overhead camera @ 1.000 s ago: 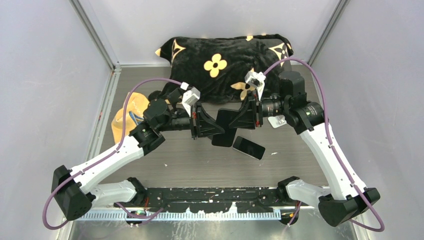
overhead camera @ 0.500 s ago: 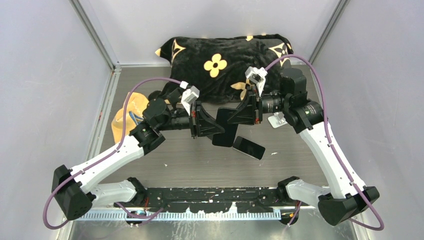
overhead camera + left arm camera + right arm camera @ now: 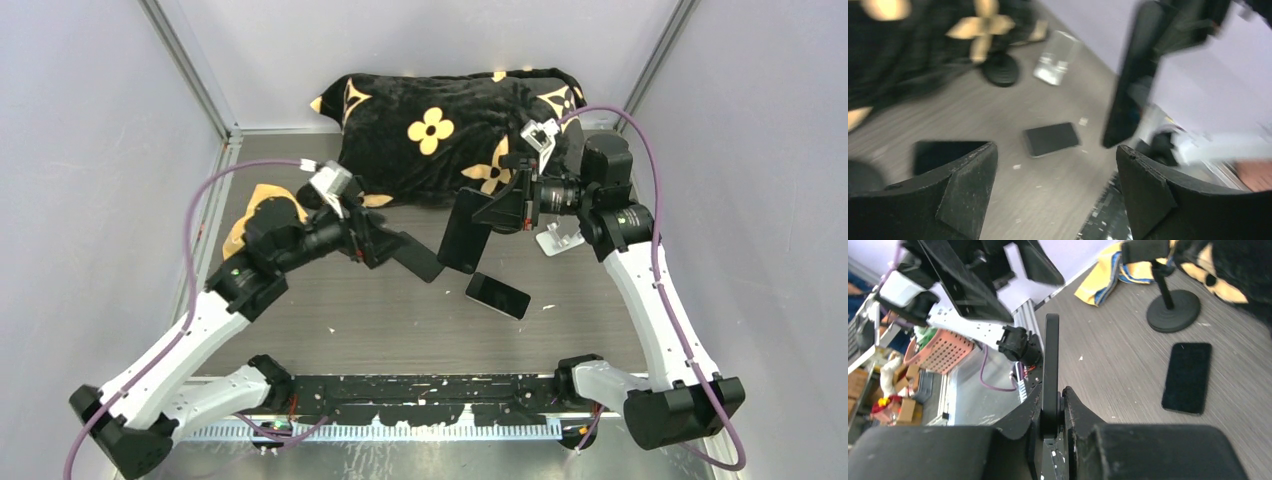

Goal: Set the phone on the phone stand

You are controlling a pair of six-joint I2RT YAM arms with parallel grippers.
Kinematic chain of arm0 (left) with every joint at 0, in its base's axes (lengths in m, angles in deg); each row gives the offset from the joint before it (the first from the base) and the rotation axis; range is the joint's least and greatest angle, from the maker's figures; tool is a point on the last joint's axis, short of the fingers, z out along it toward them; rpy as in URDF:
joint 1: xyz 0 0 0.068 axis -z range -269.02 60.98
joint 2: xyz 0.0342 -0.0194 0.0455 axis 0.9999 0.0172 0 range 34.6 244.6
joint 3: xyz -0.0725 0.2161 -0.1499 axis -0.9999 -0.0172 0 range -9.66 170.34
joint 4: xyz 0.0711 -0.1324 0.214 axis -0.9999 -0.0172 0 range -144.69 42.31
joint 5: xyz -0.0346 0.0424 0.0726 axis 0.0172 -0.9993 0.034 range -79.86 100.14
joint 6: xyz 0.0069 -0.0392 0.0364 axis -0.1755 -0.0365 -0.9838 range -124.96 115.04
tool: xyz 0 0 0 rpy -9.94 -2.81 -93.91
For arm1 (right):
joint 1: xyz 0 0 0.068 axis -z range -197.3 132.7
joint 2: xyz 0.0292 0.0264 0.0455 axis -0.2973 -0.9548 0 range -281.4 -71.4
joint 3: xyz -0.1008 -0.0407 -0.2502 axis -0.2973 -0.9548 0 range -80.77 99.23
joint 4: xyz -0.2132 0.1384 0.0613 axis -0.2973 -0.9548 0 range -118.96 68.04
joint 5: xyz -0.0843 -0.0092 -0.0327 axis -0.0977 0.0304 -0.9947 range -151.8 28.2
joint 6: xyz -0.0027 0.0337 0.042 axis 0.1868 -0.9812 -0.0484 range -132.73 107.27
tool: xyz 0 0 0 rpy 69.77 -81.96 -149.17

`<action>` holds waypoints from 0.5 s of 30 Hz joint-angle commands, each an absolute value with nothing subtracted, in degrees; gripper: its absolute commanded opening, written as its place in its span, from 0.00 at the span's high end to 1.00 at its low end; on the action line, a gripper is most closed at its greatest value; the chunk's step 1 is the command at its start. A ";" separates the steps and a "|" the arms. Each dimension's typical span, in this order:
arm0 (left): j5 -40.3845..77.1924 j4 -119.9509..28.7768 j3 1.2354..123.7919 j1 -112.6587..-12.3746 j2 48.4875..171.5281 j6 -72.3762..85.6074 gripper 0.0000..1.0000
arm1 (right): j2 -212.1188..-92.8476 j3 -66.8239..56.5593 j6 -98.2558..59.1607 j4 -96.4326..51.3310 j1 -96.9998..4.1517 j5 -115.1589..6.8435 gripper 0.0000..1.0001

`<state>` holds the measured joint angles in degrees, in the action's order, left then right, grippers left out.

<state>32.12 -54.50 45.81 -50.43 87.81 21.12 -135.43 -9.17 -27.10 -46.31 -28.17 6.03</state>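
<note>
**Top view:** right gripper (image 3: 487,212) is clamped on the phone (image 3: 463,235). The phone is in the air and tilted, its lower end over the surface (image 3: 400,330). A second phone (image 3: 497,295) lies flat just below it. The silver stand (image 3: 555,240) sits on the surface right of the held phone, beneath the right wrist, with nothing on it. Left gripper (image 3: 398,250) has its jaws apart and empty, just left of the held phone and not touching it. A black flowered blanket (image 3: 440,110) lies at the back, and a yellow cloth (image 3: 265,192) is partly under the left arm.

**Left wrist (blurred):** the fingers (image 3: 968,190) are spread wide with nothing between them. The held phone (image 3: 1125,90) is up at right, nearly edge-on. The second phone (image 3: 1051,139) is flat on the surface. The silver stand (image 3: 1055,62) and the round base of a black stand (image 3: 1000,70) sit near each other by the blanket edge.

**Right wrist:** the gripper (image 3: 1051,400) is pinched on the phone's (image 3: 1051,355) near end, and the phone is seen edge-on. The black stand (image 3: 1172,314) has its base on the surface with its post rising toward the yellow cloth (image 3: 1108,270). The second phone (image 3: 1188,377) is near that base but apart from it.
</note>
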 commanded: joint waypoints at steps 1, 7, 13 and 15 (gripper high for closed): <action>7.75 -78.86 52.41 -56.04 85.99 18.19 0.12 | -133.13 -11.98 -29.75 -42.11 -24.57 4.60 0.99; -7.74 -86.66 56.76 -59.22 92.46 24.98 0.27 | -132.18 -13.90 -29.26 -41.91 -23.37 3.60 0.99; -18.09 -92.27 67.57 -59.23 104.68 28.46 0.38 | -131.28 -14.75 -28.71 -42.44 -23.28 2.97 0.99; -19.76 -95.02 71.73 -59.22 108.76 29.30 0.40 | -131.11 -14.84 -28.67 -42.44 -23.12 2.83 0.99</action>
